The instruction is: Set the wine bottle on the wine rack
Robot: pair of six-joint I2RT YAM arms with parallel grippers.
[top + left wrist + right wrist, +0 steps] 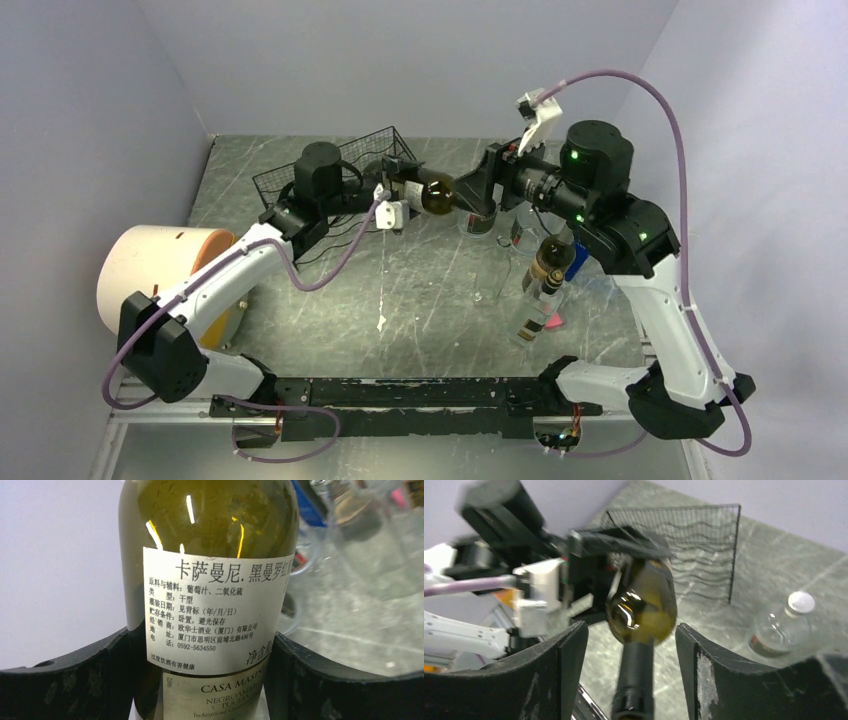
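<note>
Fingers (75,690) of the left gripper (205,650) press against both sides of the wine bottle (210,525), clamped on its lower body, where a white label (210,610) printed in Chinese faces the wrist camera. The bottle lies roughly level in the air above the tabletop (420,300), its neck pointing toward the right arm. The right gripper (634,675) straddles that neck (636,680) with its jaws spread. A clear gap shows on either side, so nothing there touches the glass. Seen from above, the bottle bridges the space between the left gripper (398,200) and the right gripper (478,190) near the far middle of the tabletop. The wine rack (330,165) sits on the far left of the surface, behind the left wrist. Its upright grid end (694,545) is just beyond the bottle's base, and the bottle is not on its wavy rows. A clear bottle (784,625) with a white cap stands on the tabletop under the right arm, a dark bottle (548,262) stands close by among other glassware, and a cream-and-orange roll (150,270) rests at the left edge.
</note>
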